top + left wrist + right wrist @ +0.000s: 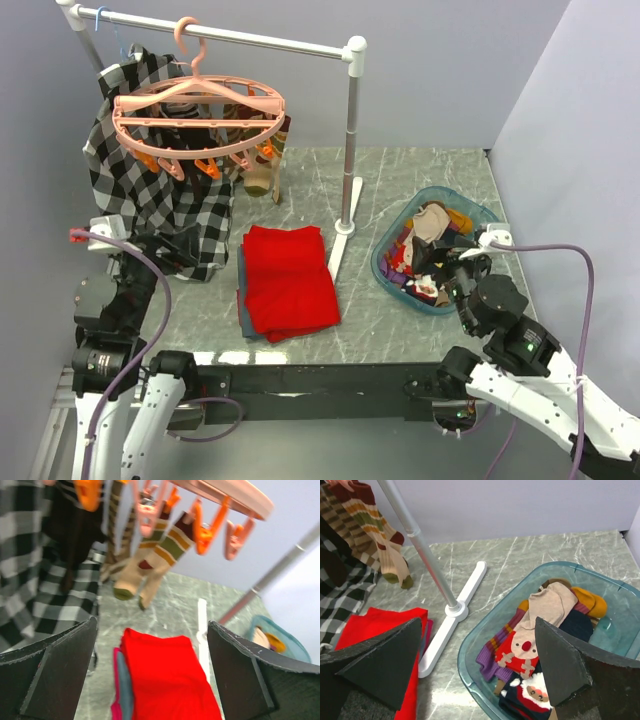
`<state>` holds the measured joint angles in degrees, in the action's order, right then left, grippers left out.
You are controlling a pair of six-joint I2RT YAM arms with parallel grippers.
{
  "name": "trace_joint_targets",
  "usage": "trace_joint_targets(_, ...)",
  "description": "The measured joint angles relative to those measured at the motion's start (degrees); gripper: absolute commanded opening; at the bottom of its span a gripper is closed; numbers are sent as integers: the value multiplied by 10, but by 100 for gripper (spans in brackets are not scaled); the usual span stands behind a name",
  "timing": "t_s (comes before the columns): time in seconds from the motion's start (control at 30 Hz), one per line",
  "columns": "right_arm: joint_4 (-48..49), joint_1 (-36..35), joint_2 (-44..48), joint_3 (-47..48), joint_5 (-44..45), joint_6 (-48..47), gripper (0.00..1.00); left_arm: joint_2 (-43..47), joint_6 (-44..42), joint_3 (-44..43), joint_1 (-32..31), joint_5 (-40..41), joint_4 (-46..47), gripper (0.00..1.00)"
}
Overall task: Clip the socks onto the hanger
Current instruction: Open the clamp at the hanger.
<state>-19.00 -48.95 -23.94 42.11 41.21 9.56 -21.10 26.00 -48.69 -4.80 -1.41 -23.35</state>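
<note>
Hovering at the teal tub [620,587] that holds the loose socks [545,610], the right gripper [477,625] has its jaws spread wide and empty. The left gripper [151,625], equally wide and empty, faces the hanger [198,105], where striped socks [155,550] are clipped. Current step appears to be pick-up: lower the right jaws around one sock and close.

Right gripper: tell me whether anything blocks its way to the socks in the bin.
Nothing visible does. The right gripper hangs open over the near side of the bin, and the socks lie uncovered inside it.
</note>
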Motion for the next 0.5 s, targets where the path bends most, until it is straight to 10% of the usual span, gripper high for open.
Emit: trace_joint_targets(0.5, 17, 0, -85, 20, -104, -3, 100, -70, 27, -23, -17, -76, -10, 99)
